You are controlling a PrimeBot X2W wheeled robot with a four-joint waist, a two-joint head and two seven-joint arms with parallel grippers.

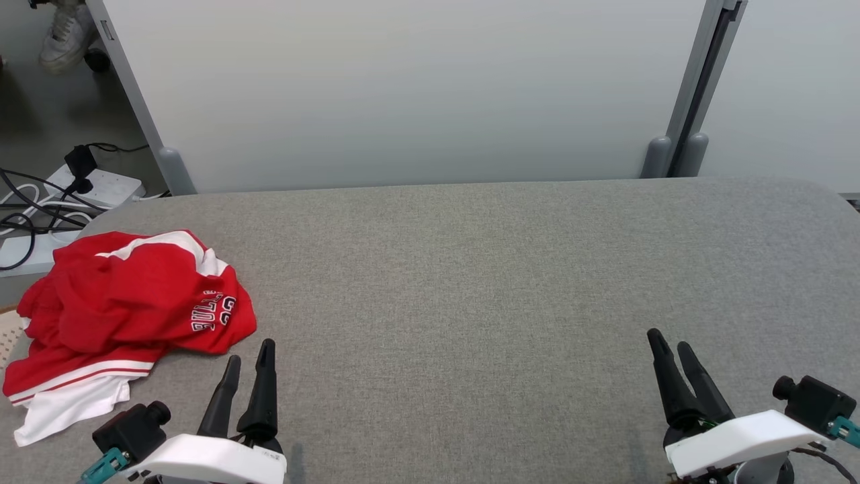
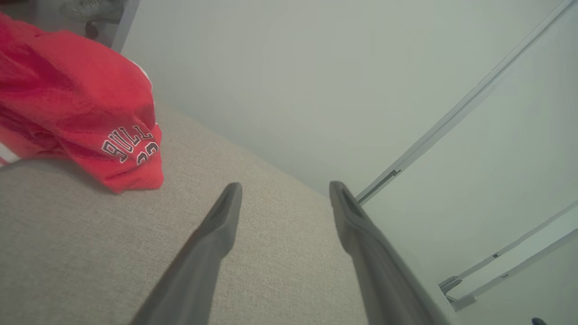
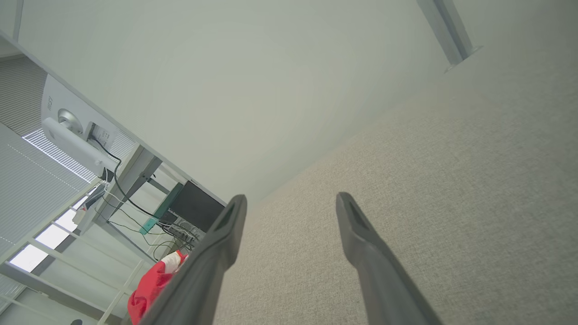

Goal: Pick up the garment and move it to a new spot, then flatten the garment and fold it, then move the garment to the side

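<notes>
Head view: a crumpled red sports garment (image 1: 127, 296) with white trim and dark lettering lies at the left end of the grey fabric-covered counter (image 1: 470, 269), its white hem trailing toward that end's edge. The left hand (image 1: 250, 351) hangs over the counter just beside the heap, fingers spread wide and empty. The right hand (image 1: 668, 339) is over the counter's right end, well apart from the cloth, equally wide and empty.

The cloth looks thin, light and limp, so it will likely sag and drag rather than lift in one piece. A raised fold or the banded hem seems the surest pinch.

Left wrist view: the garment's lettered corner (image 2: 131, 149) rests on the counter; the rest runs out of frame.

Right wrist view: a red-and-white scrap (image 3: 153, 284) shows at the counter's far end, partly behind one finger. Neckline, armholes and overall shape stay buried in folds — shirt or shorts, I cannot tell.
</notes>
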